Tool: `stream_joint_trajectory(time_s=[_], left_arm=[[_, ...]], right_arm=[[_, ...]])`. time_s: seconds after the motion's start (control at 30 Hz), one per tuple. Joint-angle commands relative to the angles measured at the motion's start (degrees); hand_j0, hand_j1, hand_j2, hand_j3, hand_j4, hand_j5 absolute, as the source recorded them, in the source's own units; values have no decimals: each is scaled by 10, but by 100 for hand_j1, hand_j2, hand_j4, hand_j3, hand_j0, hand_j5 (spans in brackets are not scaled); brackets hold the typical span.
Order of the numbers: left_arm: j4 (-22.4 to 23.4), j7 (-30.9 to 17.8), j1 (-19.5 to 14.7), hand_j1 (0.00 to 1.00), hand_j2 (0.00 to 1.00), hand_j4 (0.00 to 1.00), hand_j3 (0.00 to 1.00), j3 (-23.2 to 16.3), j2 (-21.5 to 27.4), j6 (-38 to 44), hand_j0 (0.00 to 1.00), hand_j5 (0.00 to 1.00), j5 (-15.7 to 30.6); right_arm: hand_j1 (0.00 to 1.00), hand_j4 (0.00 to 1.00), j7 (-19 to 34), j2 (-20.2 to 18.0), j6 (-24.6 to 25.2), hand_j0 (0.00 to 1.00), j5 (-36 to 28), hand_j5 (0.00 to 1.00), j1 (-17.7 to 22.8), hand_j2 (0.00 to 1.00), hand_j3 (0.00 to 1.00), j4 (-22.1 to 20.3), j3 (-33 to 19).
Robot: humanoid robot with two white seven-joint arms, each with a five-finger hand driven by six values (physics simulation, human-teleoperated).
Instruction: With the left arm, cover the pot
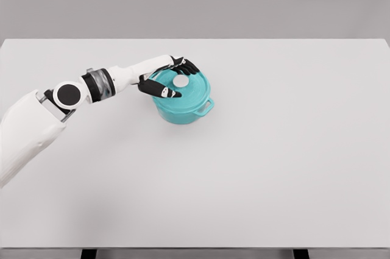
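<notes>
A teal pot [183, 111] with side handles stands on the white table [274, 161], left of the middle. Its teal lid [195, 90] lies flat on the rim, with a grey knob [181, 80] on top. My left hand [175, 78] reaches in from the left and sits over the lid's left part. The thumb [161, 91] lies on the near side of the knob and the black fingers [187, 65] on the far side. Both stand apart from the knob, spread around it. The right arm does not show.
The table's far edge runs just behind the pot. My left forearm [131, 75] and elbow [68, 94] stretch over the table's left part.
</notes>
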Motion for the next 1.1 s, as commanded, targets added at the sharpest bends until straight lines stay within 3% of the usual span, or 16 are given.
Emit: stream_joint_trajectory(time_s=[0.0, 0.5, 0.63, 0.77, 0.83, 0.93, 1.07], left_arm=[[2, 0, 0, 79, 79, 79, 79, 1, 0, 0, 79, 79, 1], [-5, -17, -11, 84, 84, 84, 84, 8, 10, -3, 84, 84, 16], [-48, -53, -15, 100, 100, 100, 100, 10, 80, -7, 100, 100, 70], [-141, -52, -11, 100, 100, 100, 100, 14, 187, -16, 100, 100, 124], [-148, -51, 12, 100, 100, 100, 100, 53, 256, -17, 100, 100, 135], [-148, -50, 86, 100, 100, 100, 100, 112, 301, -16, 100, 100, 134], [-141, -50, 90, 100, 100, 100, 100, 117, 301, -16, 100, 100, 133]], right_arm=[[100, 100, 0, 0, 0, 100, 0, 100, 0, 100, 100, 0, 0], [100, 100, 0, 0, 0, 100, 0, 100, 0, 100, 100, 0, 0], [100, 100, 0, 0, 0, 100, 0, 100, 0, 100, 100, 0, 0], [100, 100, 0, 0, 0, 100, 0, 100, 0, 100, 100, 0, 0], [100, 100, 0, 0, 0, 100, 0, 100, 0, 100, 100, 0, 0], [100, 100, 0, 0, 0, 100, 0, 100, 0, 100, 100, 0, 0], [100, 100, 0, 0, 0, 100, 0, 100, 0, 100, 100, 0, 0]])
